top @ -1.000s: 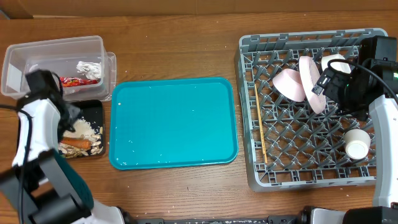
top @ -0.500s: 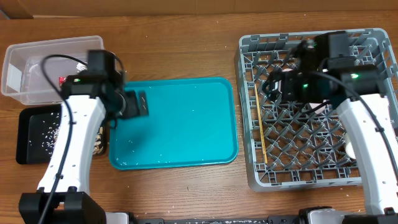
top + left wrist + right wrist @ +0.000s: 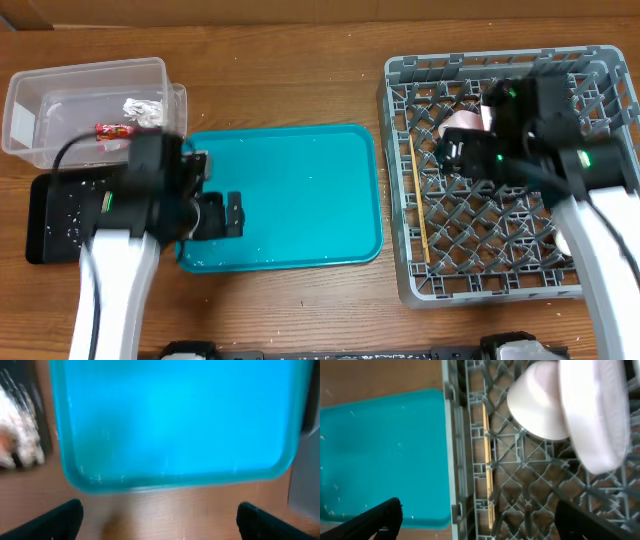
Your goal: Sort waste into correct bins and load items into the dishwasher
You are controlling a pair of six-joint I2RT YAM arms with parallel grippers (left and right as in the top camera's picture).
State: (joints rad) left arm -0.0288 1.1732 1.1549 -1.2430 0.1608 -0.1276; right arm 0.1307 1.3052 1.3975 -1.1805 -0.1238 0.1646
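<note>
Overhead, foil ball (image 3: pixel 143 107) and red wrapper (image 3: pixel 115 130) are seen in the clear tub (image 3: pixel 60 90) at 10 o'clock, bowls (image 3: pixel 462 122) and chopsticks (image 3: pixel 418 200) in the dish rack (image 3: pixel 470 262) at 3 o'clock; the teal tray (image 3: pixel 300 180) is almost bared. Left gripper (image 3: pixel 236 213) and right gripper (image 3: pixel 450 153) are spread wide, empty; completion is judged near.

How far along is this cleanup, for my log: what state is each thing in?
Clear tub: holds foil ball, red wrapper.
Black tray: sprinkled with rice.
Teal tray: no dishes on it.
Dish rack: holds bowls, two chopsticks.
Left gripper: open, empty, over teal tray.
Right gripper: open, empty, over dish rack.
</note>
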